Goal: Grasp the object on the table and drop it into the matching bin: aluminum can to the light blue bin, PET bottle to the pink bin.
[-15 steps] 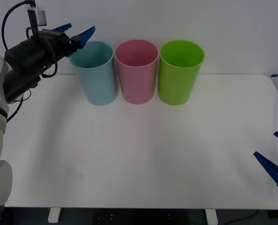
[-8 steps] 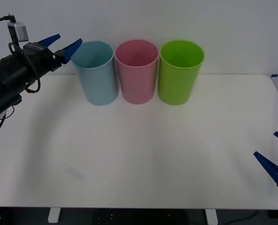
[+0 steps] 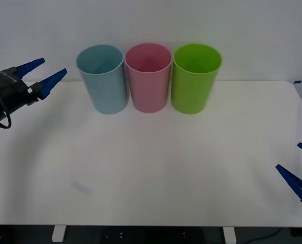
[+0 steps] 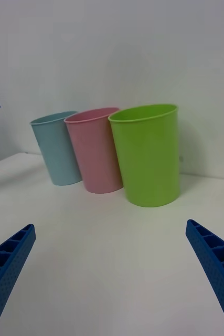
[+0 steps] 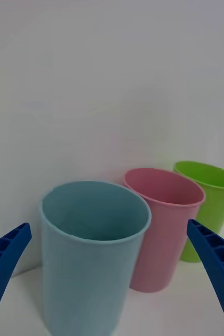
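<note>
Fingers of the parked right gripper [image 3: 299, 173] gaped empty at the near table [image 3: 156, 168] edge. Farther, the left gripper [image 3: 38, 76], wide open and empty, had retreated from the light blue bin [image 3: 103, 79]; the can, unseen, was presumably inside.

Left gripper [image 3: 45, 74] shows 2 blue, ribbed, tapering fingers on a black wrist housing, with a thin black cable looping beneath it and a small grey block at the top edge. Right gripper [image 3: 299, 170] has the same 2 pointed blue ribbed fingers [image 4: 8, 268].
</note>
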Action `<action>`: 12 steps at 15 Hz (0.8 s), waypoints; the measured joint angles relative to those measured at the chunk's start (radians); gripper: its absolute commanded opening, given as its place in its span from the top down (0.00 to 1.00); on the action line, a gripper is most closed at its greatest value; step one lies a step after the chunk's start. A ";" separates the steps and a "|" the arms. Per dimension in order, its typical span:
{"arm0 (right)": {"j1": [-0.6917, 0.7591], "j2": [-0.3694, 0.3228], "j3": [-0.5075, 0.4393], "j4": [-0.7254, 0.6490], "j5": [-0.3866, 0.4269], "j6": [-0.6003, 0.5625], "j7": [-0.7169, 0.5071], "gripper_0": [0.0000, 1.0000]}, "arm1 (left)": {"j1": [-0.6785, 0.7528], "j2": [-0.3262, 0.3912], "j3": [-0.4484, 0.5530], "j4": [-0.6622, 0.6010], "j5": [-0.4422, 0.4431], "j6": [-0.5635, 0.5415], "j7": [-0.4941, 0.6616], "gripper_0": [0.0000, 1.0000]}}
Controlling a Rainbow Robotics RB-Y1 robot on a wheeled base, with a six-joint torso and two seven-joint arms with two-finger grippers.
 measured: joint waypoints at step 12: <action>0.000 0.000 0.000 0.000 0.000 0.000 0.000 0.00 | 0.251 0.105 0.122 -0.062 0.098 -0.199 -0.135 0.00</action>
